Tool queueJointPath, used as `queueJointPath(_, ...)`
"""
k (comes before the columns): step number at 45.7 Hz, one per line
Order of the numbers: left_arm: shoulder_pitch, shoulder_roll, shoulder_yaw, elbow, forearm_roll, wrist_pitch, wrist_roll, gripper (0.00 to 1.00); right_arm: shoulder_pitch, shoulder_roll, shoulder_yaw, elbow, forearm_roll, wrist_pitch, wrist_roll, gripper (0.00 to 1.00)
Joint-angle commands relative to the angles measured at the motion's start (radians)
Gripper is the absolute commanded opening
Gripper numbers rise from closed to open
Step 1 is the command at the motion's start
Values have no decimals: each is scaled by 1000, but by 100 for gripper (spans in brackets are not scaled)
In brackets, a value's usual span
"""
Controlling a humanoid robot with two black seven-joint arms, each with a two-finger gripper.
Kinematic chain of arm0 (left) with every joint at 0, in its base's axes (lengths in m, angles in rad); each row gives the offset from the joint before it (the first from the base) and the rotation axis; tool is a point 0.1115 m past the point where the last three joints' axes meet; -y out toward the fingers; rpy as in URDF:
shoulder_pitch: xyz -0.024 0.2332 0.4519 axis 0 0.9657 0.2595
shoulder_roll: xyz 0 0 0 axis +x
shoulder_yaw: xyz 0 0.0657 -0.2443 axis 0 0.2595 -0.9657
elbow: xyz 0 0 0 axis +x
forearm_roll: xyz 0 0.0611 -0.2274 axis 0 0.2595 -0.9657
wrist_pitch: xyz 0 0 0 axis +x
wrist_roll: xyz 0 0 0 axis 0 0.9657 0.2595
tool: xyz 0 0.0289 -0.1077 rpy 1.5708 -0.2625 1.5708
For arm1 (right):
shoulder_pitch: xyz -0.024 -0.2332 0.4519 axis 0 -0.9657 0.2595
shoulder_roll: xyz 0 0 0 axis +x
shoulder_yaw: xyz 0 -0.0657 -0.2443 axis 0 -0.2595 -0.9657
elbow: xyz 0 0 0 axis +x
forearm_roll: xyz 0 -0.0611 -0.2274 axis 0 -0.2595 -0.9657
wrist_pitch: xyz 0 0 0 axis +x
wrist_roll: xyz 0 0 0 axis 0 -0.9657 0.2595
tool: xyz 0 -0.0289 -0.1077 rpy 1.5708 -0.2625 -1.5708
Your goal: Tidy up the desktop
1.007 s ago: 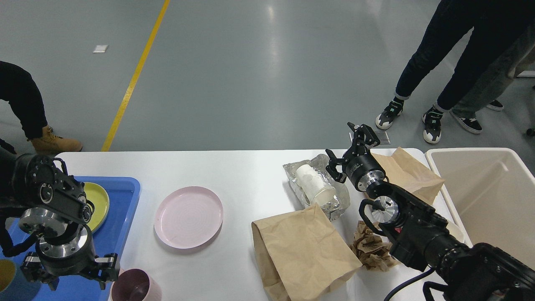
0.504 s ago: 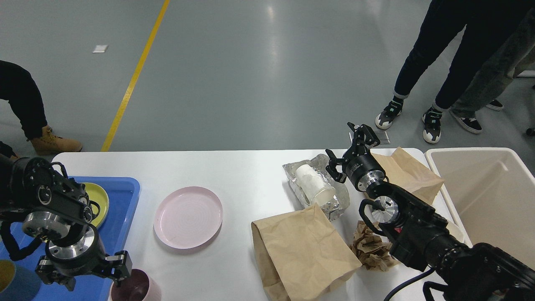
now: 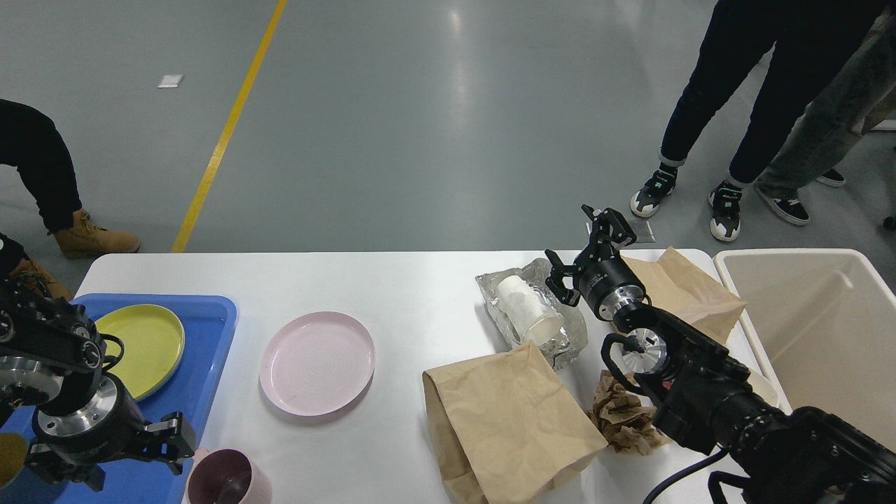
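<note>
The left hand (image 3: 112, 458) is sliding back off the mauve cup (image 3: 227, 479), grip state unclear; the right hand (image 3: 584, 245), spread empty, is staying parked above the surface (image 3: 392, 280).

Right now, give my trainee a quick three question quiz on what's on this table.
1. True or false: the yellow plate lies in the blue tray.
2. What lies on the crumpled foil? A) pink plate B) white paper cup C) mug
3. Fill in: the right tool is ____, holding nothing.

Key:
1. True.
2. B, the white paper cup.
3. Open. It hangs over the desktop beside the foil.
</note>
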Motion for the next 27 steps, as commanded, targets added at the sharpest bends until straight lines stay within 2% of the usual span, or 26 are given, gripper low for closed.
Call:
queueJointPath(1,19,4,-14,1,3,18,0,89,0,0,0,0,0,0,0,100)
queueJointPath(15,104,-11,-109,6,27,77,6,89,0,0,0,0,0,0,0,100)
queueJointPath(27,142,-28,-120,10,62,105,14,89,0,0,0,0,0,0,0,100)
